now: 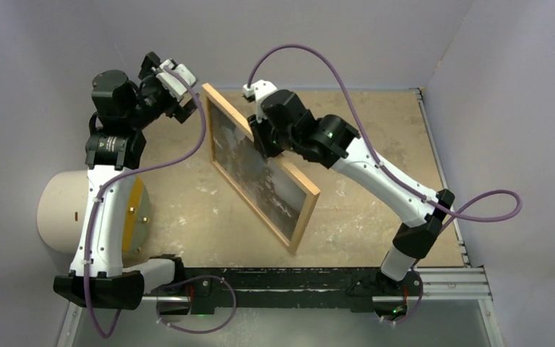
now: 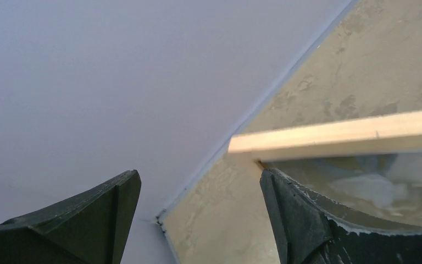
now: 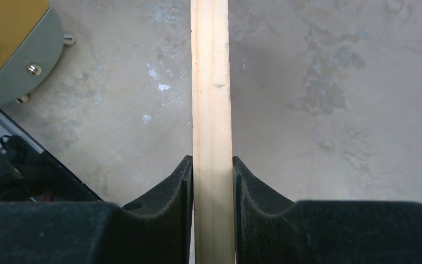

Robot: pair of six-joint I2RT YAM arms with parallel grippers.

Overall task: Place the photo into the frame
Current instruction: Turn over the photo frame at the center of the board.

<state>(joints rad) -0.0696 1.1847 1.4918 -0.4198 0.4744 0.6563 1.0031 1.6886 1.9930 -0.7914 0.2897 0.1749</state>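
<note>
- The frame (image 1: 305, 220) stands tilted on one long edge on the table (image 1: 376, 123), not flat. Its upper long edge is lifted towards the right arm.
- Inside the moulding, the top view shows a dark, mottled surface with pale patches. I take this to be the table top seen through the empty pane, which would mean the main step is still to be done. It could also be glare on the glass.
- The right gripper (image 1: 259, 141) is at the middle of the frame's upper edge. In the wrist view its jaws are closed tight on the light-wood moulding (image 3: 211, 110), with a pad against each face.
- The left gripper (image 1: 186, 97) is at the frame's far corner, with its jaws wide apart and nothing between them. In its wrist view one finger (image 2: 291, 220) sits just beside the corner of the moulding (image 2: 335, 135), and I cannot tell whether it touches.
- Judging from this, what is left is to lay the frame down, put the print in and close the back.
- No backing panel or clips show in any view.
- The face of the frame turned away from the top camera is hidden, and the left wrist view shows only reflections in the pane.
- A round drum (image 1: 65, 210) sits well to the left of the frame and is cut off in the right wrist view.
</note>
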